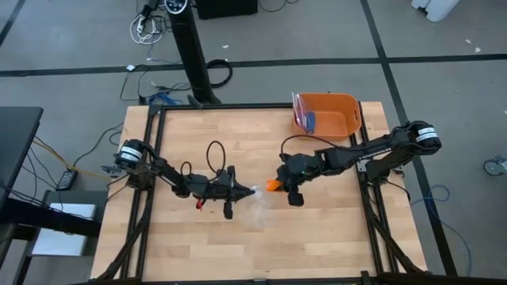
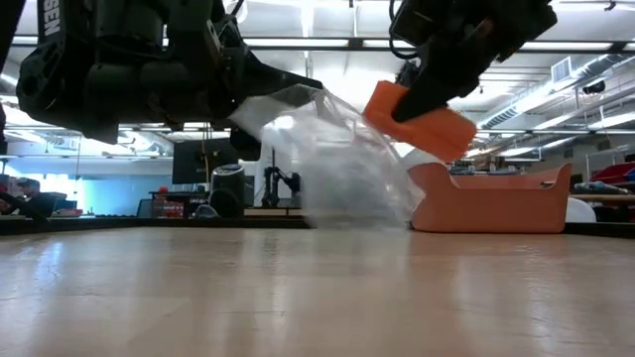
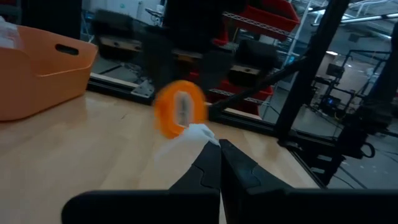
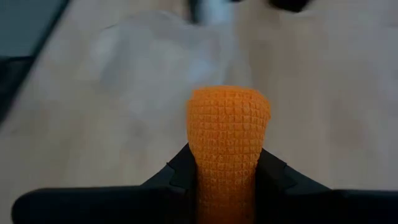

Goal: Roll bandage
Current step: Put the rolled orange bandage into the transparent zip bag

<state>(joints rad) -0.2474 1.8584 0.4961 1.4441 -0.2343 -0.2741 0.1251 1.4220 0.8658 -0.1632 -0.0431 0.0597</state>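
Over the wooden surface (image 1: 238,237) the right claw (image 4: 228,163) grips the bandage (image 4: 228,134), already a tight roll, just beside the left claw (image 3: 219,163), pinched shut on a clear bag (image 2: 337,159), so bagging looks left.

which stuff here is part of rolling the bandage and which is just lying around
In use:
- bandage, rolled, shut in right gripper
- clear plastic bag, pinched by left gripper

Lying about:
- orange bin at the table's far right corner
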